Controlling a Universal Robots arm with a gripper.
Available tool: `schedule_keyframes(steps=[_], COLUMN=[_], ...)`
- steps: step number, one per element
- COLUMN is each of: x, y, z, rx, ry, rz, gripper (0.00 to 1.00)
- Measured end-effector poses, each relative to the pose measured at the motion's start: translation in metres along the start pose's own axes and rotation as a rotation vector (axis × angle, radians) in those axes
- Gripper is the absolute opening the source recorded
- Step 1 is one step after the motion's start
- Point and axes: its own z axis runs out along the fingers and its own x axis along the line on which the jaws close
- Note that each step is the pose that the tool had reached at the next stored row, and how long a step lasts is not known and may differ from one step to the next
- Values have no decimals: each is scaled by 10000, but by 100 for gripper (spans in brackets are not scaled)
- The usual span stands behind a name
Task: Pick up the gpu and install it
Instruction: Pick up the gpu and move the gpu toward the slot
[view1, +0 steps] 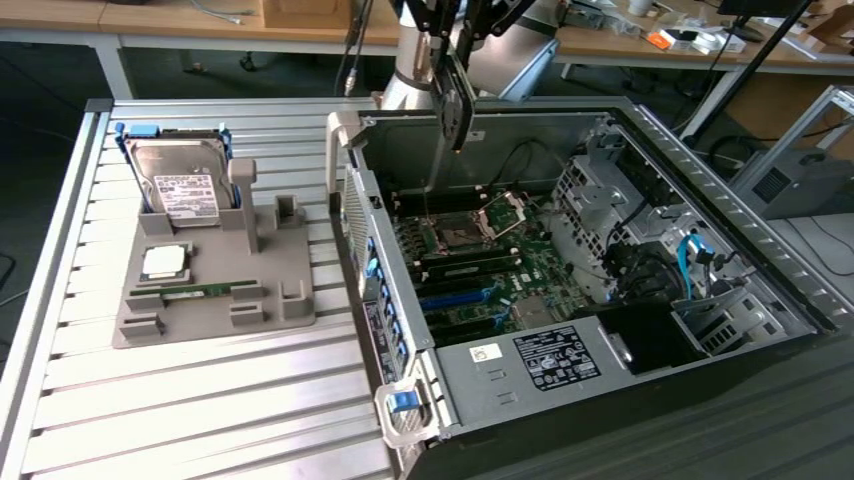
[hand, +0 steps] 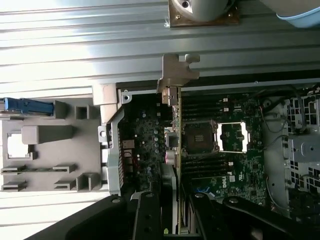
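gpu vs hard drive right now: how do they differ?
Place: the gpu hangs in the gripper above the open case; the hard drive sits in the gray holder beside the case.
Pose: the gpu hangs on edge; the hard drive leans back, label showing.
Look: the gpu is dark with a silver bracket; the hard drive is silver.
Both are flat rectangular parts, neither installed.

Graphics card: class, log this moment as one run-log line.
held: graphics card | fingers: shut on it | position: above open computer case | installed: no
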Motion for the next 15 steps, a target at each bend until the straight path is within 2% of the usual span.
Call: schedule_keyframes(steps=[5,15], x=[-54,-143], y=[-47,-68], z=[31,94], rx=[3,2], ry=[0,-1], rz=[0,-1], gripper=[27,27])
